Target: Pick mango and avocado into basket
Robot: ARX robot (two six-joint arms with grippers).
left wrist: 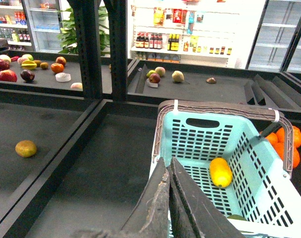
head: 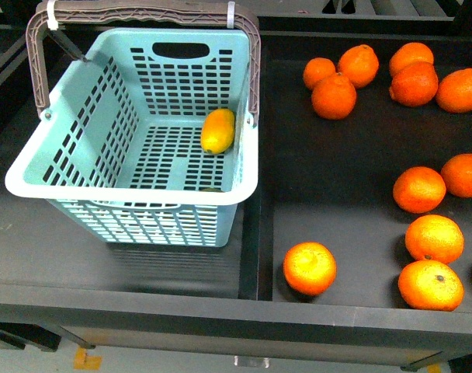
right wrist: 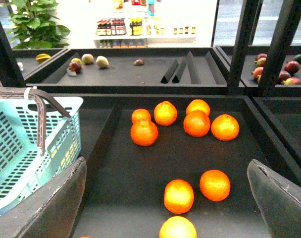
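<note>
The light teal basket (head: 127, 193) stands on the dark shelf at the left, its brown handles up. Inside it the yellow-orange mango (head: 217, 130) lies against the right wall, and the left wrist view shows the mango (left wrist: 221, 172) on the basket's (left wrist: 200, 141) slotted floor. A dull green sliver (left wrist: 237, 216) just behind the near rim looks like the avocado, mostly hidden. My left gripper (left wrist: 169, 161) is shut and empty, above the basket's near-left rim. My right gripper (right wrist: 166, 163) is open over the orange tray, holding nothing. Neither gripper shows in the front view.
Several oranges (head: 310, 268) lie scattered on the black tray right of the basket, and the oranges (right wrist: 178, 196) sit below my right gripper. A raised divider (head: 251, 256) separates the trays. An olive-brown round fruit (left wrist: 25, 148) lies on the tray left of the basket. Black uprights (left wrist: 118, 49) stand behind.
</note>
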